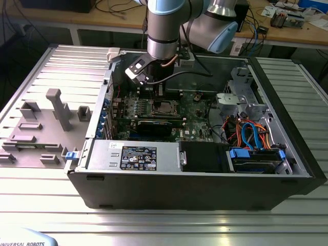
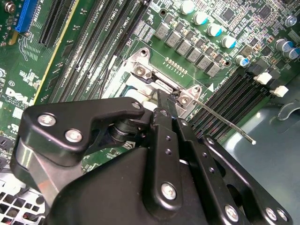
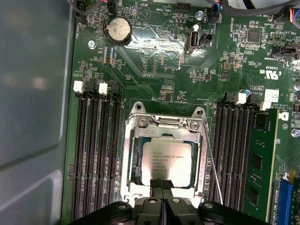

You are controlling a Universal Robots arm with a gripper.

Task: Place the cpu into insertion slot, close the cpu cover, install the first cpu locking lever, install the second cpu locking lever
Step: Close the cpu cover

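The cpu [image 3: 166, 157], a dull silver square, lies flat in the insertion slot [image 3: 133, 109] on the green motherboard [image 3: 154, 61]. The cpu cover [image 3: 201, 157], a thin silver frame, lies down around it. One thin locking lever [image 3: 213, 173] stands loose beside the cover, and its free end [image 2: 251, 139] sticks out over the memory slots. My gripper [image 3: 162, 185] is shut, its tips together at the cover's edge beside the cpu; nothing shows between them. In the exterior view the gripper [image 1: 158, 88] hangs inside the open case just above the socket [image 1: 165, 106].
Long black memory slots [image 3: 98, 154] flank the socket, with a green memory module [image 3: 260, 164] further out. A coin battery [image 3: 118, 30] sits on the board. A black card [image 1: 154, 125], power supply [image 1: 136, 156] and coloured cables [image 1: 251, 133] crowd the case; its grey wall [image 3: 33, 117] is close.
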